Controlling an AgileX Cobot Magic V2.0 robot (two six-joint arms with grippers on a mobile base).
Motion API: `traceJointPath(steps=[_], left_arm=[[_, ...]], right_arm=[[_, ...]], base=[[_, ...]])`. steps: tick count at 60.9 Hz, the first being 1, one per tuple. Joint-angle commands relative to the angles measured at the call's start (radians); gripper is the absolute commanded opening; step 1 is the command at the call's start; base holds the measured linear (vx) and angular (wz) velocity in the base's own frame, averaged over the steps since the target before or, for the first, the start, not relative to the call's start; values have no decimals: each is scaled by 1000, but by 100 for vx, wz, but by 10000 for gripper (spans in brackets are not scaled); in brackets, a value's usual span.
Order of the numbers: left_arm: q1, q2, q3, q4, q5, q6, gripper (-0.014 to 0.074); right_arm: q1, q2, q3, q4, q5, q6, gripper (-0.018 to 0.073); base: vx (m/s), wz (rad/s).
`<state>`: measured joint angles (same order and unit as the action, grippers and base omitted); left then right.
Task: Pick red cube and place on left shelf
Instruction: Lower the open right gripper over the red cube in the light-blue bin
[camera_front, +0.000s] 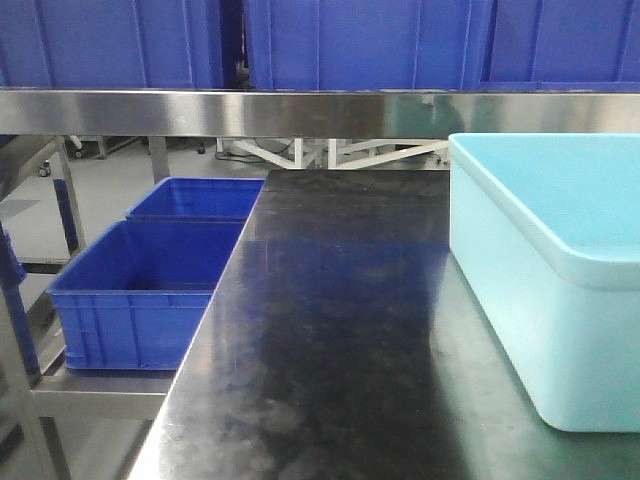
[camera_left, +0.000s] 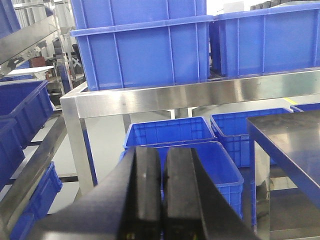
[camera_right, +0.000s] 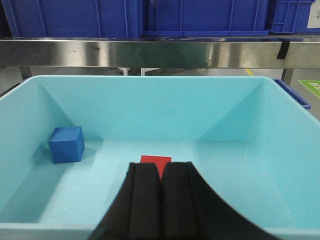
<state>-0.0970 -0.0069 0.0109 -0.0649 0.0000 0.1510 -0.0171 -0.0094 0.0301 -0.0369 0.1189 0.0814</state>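
The right gripper (camera_right: 161, 171) has its two black fingers pressed together with nothing between them, pointing in over the near rim of the pale blue tub (camera_right: 260, 125). The red cube (camera_right: 155, 160) lies flat on the tub floor just past those fingertips, dead ahead and a touch left, its near edge square to them, so no axis is longer. A blue cube (camera_right: 66, 144) sits well off to the left. The left gripper (camera_left: 163, 155), also closed and empty, points out over the blue crates (camera_left: 172, 131) beside the table (camera_front: 330, 330). I reckon the right arm is plainly nearer, though its fingers must part first.
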Motion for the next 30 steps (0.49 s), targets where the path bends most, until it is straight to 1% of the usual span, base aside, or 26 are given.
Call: traceJointPath(steps=[1, 30], left_arm=[[-6, 8, 22, -2, -84, 2, 106], [-6, 8, 22, -2, -84, 2, 106]], right_arm=[[3, -16, -25, 0, -84, -6, 57], [3, -16, -25, 0, -84, -6, 57]], base=[[0, 0], [0, 0]])
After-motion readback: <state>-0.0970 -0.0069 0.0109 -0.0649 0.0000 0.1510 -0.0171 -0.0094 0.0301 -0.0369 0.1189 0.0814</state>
